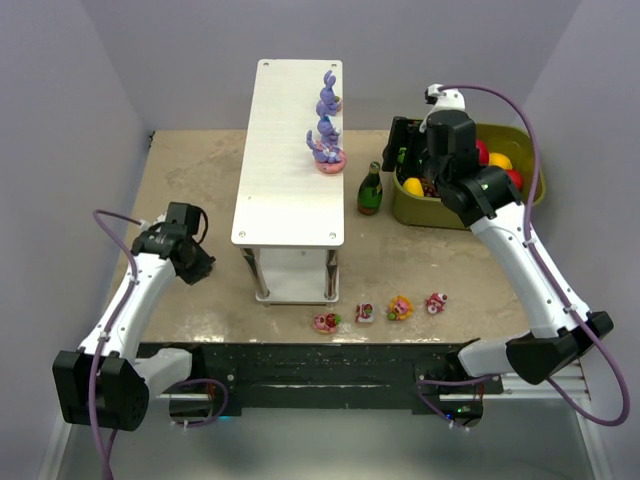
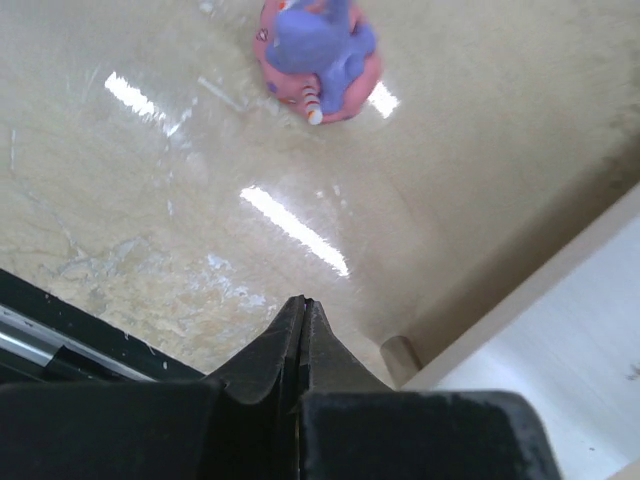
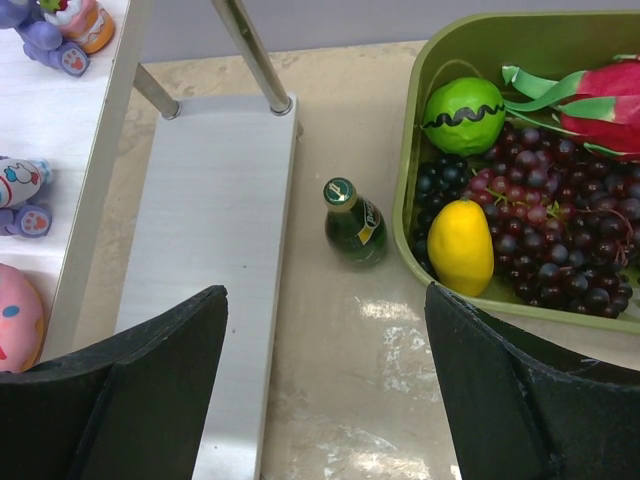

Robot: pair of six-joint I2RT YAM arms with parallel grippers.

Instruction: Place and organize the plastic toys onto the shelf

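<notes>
The shelf (image 1: pixel 285 150) stands mid-table, with three purple bunnies (image 1: pixel 327 95) (image 1: pixel 326 145) on its top board. Several small toys lie in a row in front of it, from a pink one (image 1: pixel 325 322) to a red one (image 1: pixel 436 303). My left gripper (image 1: pixel 205 265) hangs left of the shelf's front legs. Its fingers (image 2: pixel 303 300) are shut with nothing between them, and a purple-and-pink toy (image 2: pixel 318 55) lies ahead of them. My right gripper (image 3: pixel 326 290) is open and empty, high over the gap between the shelf's lower tier (image 3: pixel 215 250) and the bin.
A dark green bottle (image 1: pixel 370 188) stands between the shelf and an olive-green bin (image 1: pixel 440 215) of fruit at the right. A shelf leg (image 2: pixel 400 355) is close to my left fingertips. Grey walls enclose the table.
</notes>
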